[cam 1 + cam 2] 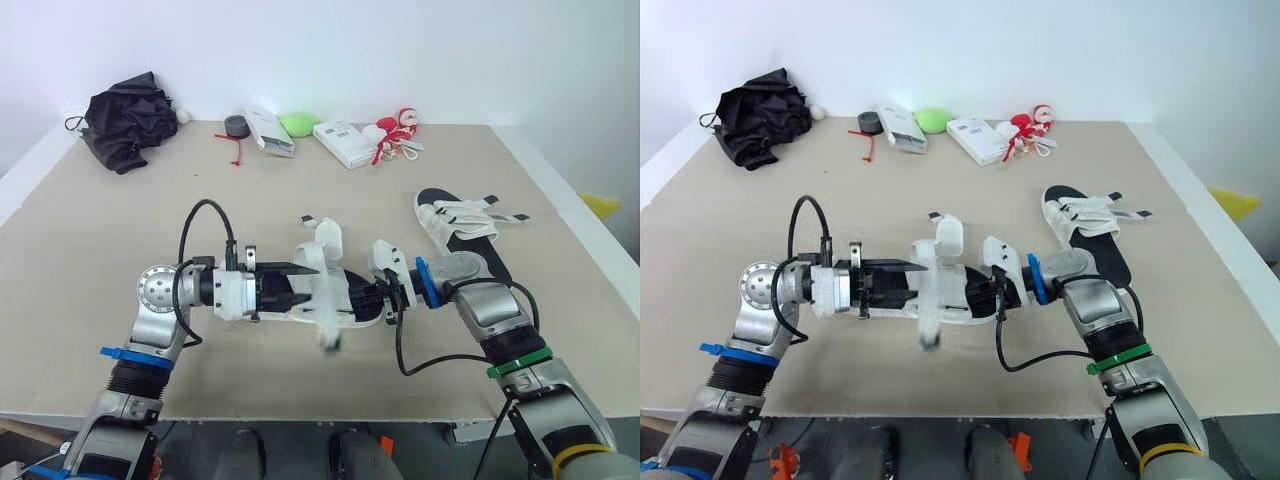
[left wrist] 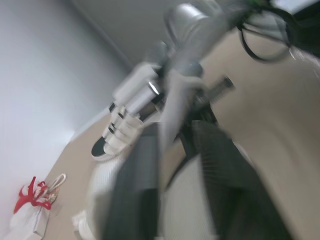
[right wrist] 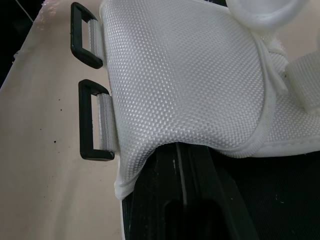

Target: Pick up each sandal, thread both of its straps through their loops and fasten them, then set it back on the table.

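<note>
— Any writing to read?

— Dark print on the white box and the smaller white box at the table's 12 o'clock edge, too small to make out. Beside them lie a grey tape roll, a green lump and a red-and-white bundle. A black cloth heap sits at 10 o'clock.

— And the sandal?

— The held sandal is near the middle of the table, toward 6 o'clock, with only the right gripper on it. It has a black sole and a white upper of coarse woven mesh with a smooth white edging. Two black loops, rectangular, hang side by side from short white tabs on one edge of that upper, both empty. A loose strap dangles toward 6 o'clock, blurred.

— The grippers?

— The left gripper comes in from 9 o'clock; its fingers are opening above the sandal. The right gripper comes in from 3 o'clock, fingers pressed onto the black sole at one end.

— The other one?

— The second sandal lies flat at about 2 o'clock from the held one, well apart, with white straps sticking out toward 3 o'clock.
</note>
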Tool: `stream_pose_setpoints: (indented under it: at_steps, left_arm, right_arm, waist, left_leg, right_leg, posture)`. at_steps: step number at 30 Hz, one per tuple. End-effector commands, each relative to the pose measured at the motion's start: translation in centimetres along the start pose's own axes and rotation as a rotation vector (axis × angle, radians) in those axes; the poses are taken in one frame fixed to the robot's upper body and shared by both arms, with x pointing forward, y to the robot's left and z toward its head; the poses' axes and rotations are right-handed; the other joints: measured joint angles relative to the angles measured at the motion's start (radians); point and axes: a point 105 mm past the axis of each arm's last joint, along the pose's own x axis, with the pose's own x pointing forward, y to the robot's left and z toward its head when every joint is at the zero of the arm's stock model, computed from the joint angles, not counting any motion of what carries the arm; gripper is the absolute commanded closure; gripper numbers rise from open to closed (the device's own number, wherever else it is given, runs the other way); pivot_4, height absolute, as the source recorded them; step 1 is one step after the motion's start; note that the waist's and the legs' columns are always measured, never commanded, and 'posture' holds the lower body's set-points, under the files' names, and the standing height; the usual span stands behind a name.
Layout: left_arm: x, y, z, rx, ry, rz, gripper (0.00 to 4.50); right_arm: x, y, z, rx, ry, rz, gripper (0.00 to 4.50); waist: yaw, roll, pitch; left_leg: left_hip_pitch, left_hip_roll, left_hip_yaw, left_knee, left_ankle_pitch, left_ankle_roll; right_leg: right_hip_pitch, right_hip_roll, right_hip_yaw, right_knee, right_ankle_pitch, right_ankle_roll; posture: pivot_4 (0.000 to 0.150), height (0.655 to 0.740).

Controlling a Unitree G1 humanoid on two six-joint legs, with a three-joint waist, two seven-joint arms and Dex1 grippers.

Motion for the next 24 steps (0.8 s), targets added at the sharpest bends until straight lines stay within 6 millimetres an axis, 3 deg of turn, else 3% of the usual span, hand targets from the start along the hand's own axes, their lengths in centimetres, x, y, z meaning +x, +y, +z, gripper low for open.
stream_pose_setpoints:
  at_steps: [1, 2, 4, 6, 8, 9, 13, 15, 20, 24]
  left_arm:
    - [-0.3, 0.6, 0.5, 0.050, -0.012, 0.013, 1.10]
    - [-0.5, 0.5, 0.4, 0.036, -0.009, 0.011, 0.54]
    - [-1.1, -0.2, 0.3, -0.041, 0.009, -0.026, 0.47]
    - [-2.5, -0.7, 0.2, -0.225, 0.043, -0.028, 0.47]
    - [-4.0, -1.1, 0.4, -0.534, 0.076, -0.020, 0.47]
    - [-4.3, -1.2, 0.9, -0.583, 0.071, -0.030, 0.47]
    - [-4.8, -2.6, 2.0, -1.111, 0.062, -0.033, 0.47]
    - [-4.4, -4.0, 1.7, -1.180, 0.097, -0.045, 0.47]
    - [-3.3, -7.1, 0.0, -1.165, 0.260, -0.058, 0.47]
    - [-2.3, -7.4, -1.3, -1.164, 0.306, -0.010, 0.47]
  right_arm:
    - [1.1, 0.8, -2.1, 0.054, 0.072, 0.049, 4.50]
    - [1.2, 0.7, -2.1, 0.053, 0.072, 0.049, 4.50]
    - [1.1, 0.7, -2.1, 0.053, 0.072, 0.049, 4.50]
    - [1.0, 0.5, -2.1, 0.051, 0.074, 0.049, 4.50]
    - [0.9, 0.4, -2.0, 0.051, 0.076, 0.047, 4.50]
    - [0.9, 0.3, -2.0, 0.050, 0.076, 0.048, 4.50]
    - [1.0, 0.4, -2.0, 0.050, 0.077, 0.052, 4.50]
    - [1.0, 0.4, -2.0, 0.051, 0.076, 0.054, 4.50]
    - [1.0, 0.4, -1.9, 0.047, 0.076, 0.055, 4.50]
    - [0.9, 0.3, -1.7, 0.045, 0.076, 0.050, 4.50]
  waist:
    - [0.000, 0.000, 0.000]
    - [0.000, 0.000, 0.000]
    - [-0.001, 0.000, 0.000]
    - [-0.006, 0.000, 0.000]
    - [-0.010, 0.000, 0.000]
    - [-0.009, 0.000, 0.000]
    - [-0.007, 0.001, 0.000]
    - [-0.008, -0.002, 0.001]
    - [-0.006, 0.000, 0.000]
    - [-0.004, 0.000, 0.000]
  left_leg:
    - [0.000, 0.000, 0.000, 0.000, 0.000, 0.000]
    - [0.000, 0.000, 0.000, 0.000, 0.000, 0.000]
    - [0.000, 0.001, 0.000, 0.000, 0.000, 0.000]
    - [0.001, 0.002, 0.000, 0.000, 0.000, 0.000]
    - [0.001, 0.003, 0.000, -0.001, 0.000, 0.001]
    - [0.001, 0.004, 0.000, -0.001, -0.001, 0.001]
    - [0.001, 0.004, -0.001, -0.001, -0.001, 0.001]
    - [0.000, 0.005, -0.002, 0.000, -0.001, 0.001]
    - [0.001, 0.004, -0.001, -0.001, -0.001, 0.001]
    - [0.001, 0.004, -0.001, -0.001, -0.001, 0.001]
  right_leg:
    - [0.000, 0.000, 0.000, 0.000, 0.000, 0.000]
    - [0.000, 0.000, 0.000, 0.000, 0.000, 0.000]
    - [0.000, 0.001, 0.000, 0.000, 0.000, 0.000]
    - [-0.001, 0.002, 0.000, 0.000, 0.000, -0.001]
    - [-0.001, 0.003, 0.000, 0.001, 0.000, -0.002]
    - [-0.001, 0.003, -0.001, 0.002, -0.001, -0.002]
    - [-0.001, 0.003, -0.002, 0.002, -0.005, -0.008]
    - [-0.001, 0.004, -0.002, 0.003, -0.005, -0.009]
    - [-0.001, 0.003, -0.002, 0.003, -0.006, -0.009]
    - [-0.001, 0.003, -0.002, 0.003, -0.006, -0.010]
  posture:
    - [0.150, 0.7400]
    - [0.150, 0.7400]
    - [0.150, 0.7400]
    - [0.150, 0.7400]
    - [0.150, 0.7400]
    - [0.150, 0.7400]
    - [0.150, 0.7400]
    - [0.150, 0.7400]
    - [0.150, 0.7400]
    - [0.150, 0.7400]
